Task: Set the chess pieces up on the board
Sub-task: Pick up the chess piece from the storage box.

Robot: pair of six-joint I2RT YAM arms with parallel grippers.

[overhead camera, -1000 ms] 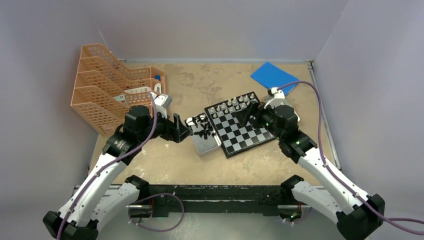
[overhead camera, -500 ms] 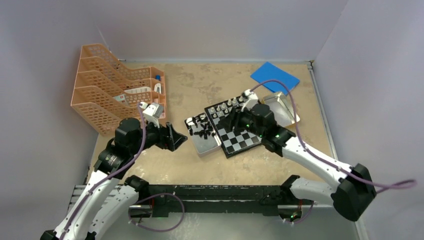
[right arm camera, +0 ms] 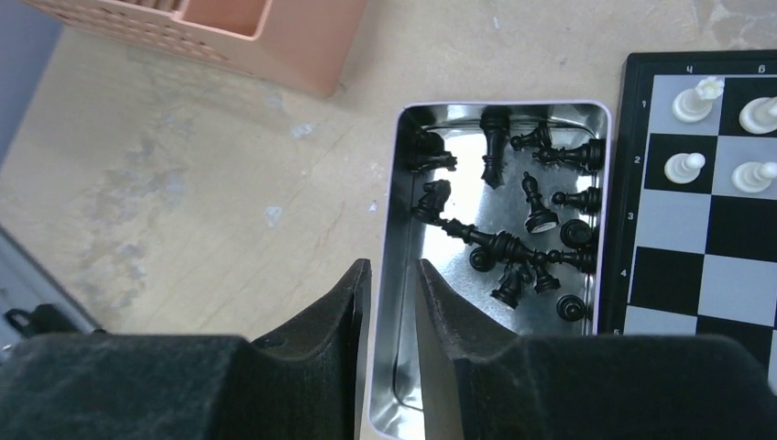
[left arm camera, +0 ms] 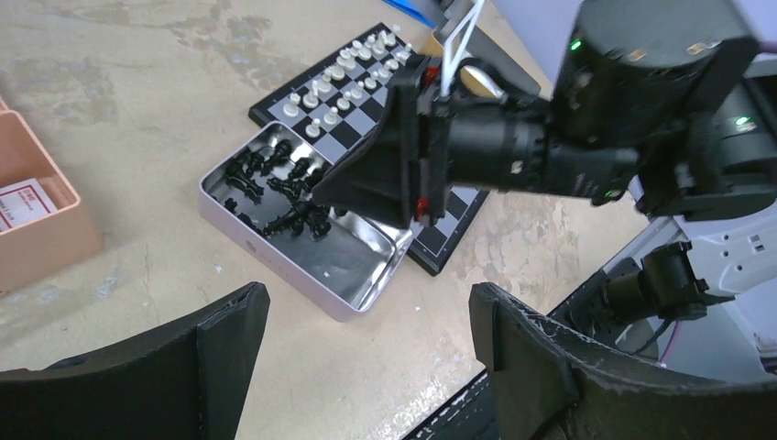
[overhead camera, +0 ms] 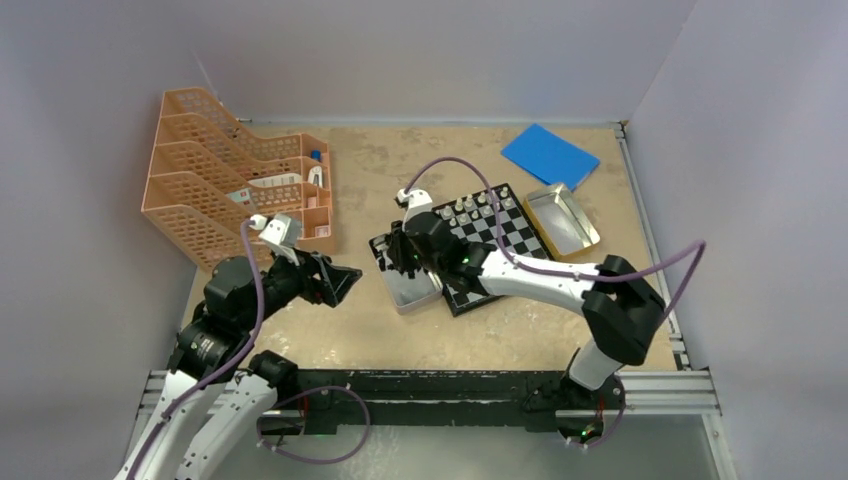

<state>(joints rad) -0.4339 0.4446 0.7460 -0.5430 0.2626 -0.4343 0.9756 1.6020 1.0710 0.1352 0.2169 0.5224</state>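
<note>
The board lies at mid-table with white chess pieces along its far rows. A silver tin touching its left side holds several black chess pieces, most of them lying down. My right gripper hovers over the tin's left wall. Its fingers are drawn close with a narrow gap and nothing between them. In the left wrist view the right gripper points over the black pieces. My left gripper stands wide open and empty, left of and nearer than the tin.
An orange tiered rack stands at the back left, its corner close to the tin. A second silver tin, holding nothing, sits right of the board, and a blue pad lies beyond it. Bare tabletop lies in front.
My right arm swung left from the board's right side to above the tin while its jaws narrowed. My left arm drew back toward the near left. The second tin came fully into view.
</note>
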